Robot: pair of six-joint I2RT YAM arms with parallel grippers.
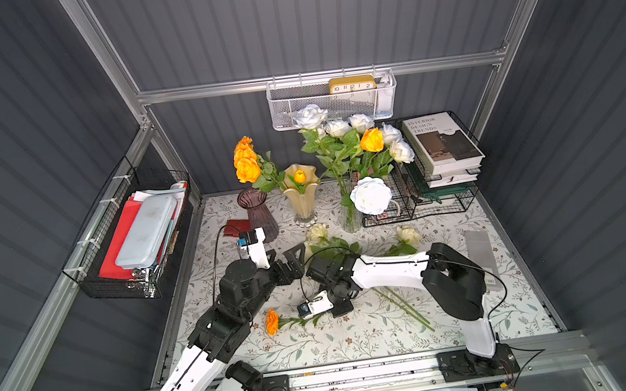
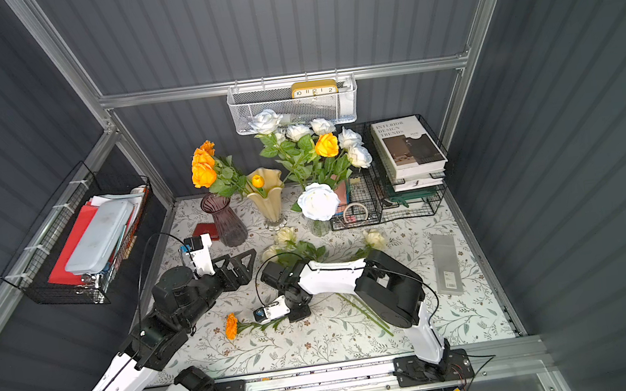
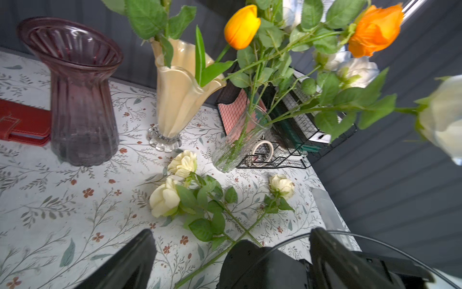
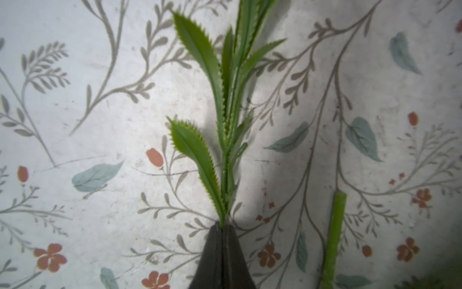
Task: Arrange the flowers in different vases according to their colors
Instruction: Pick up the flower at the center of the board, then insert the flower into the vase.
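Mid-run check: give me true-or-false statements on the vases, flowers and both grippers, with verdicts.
1. The ribbed smoky-purple glass vase is empty. True.
2. The right gripper hangs open. False: the right gripper is shut on the stem of the small ruffled orange marigold.
3. The clear textured glass vase holds only white roses. False: an orange rose stands among the white roses in that vase.
4. Three cream-yellow roses lie on the floral tablecloth. True.
5. The left gripper holds a rose. False: the left gripper is open and empty.

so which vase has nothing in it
The ribbed purple glass vase; the cream vase holds orange blooms and the clear glass vase holds mostly white roses.
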